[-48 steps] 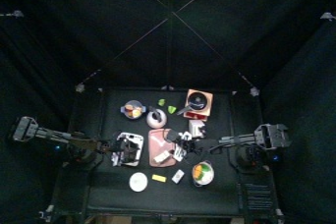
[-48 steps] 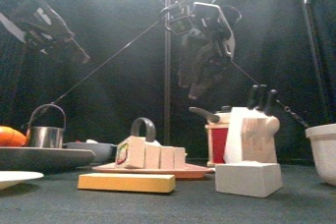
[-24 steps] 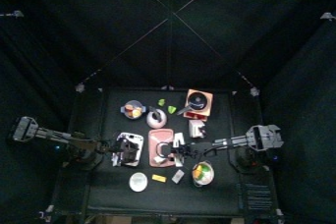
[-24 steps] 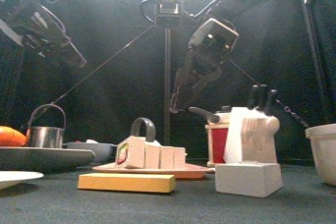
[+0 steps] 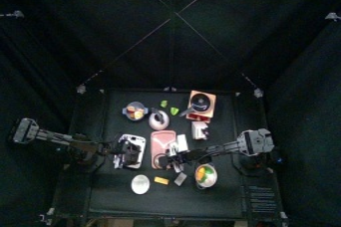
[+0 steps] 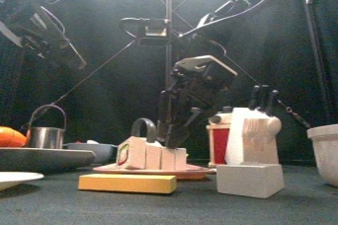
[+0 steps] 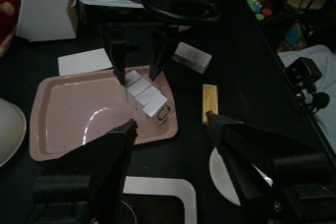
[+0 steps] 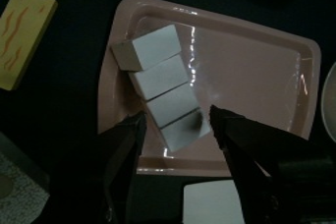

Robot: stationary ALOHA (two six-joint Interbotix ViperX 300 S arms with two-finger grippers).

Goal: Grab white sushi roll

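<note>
right gripper (image 8: pixel 178 135) — jaws spread wide, holding nothing, poised directly over the white sushi roll (image 8: pixel 164 81), which lies as a row of joined white chunks on the pink tray (image 8: pixel 269 66); in the front view the same gripper (image 6: pixel 185 111) hangs above the roll (image 6: pixel 152 155), not touching

left gripper (image 7: pixel 171 140) — jaws wide apart, empty, hanging off to one side of the tray, at rest

risks — jaws could close along the row rather than across it and split the chunks apart; a low descent could press a fingertip onto the tray and tip or slide it; the glossy tray floor may let the roll skid away from one jaw

beyond the jaws — yellow block (image 8: pixel 27 31) just off the tray, white block (image 6: pixel 248 180) nearer the table's front

hard to make out — whether the chunks are joined or loose; the roll's end nearest the jaws is partly covered by them; top view too small to separate roll from tray
</note>
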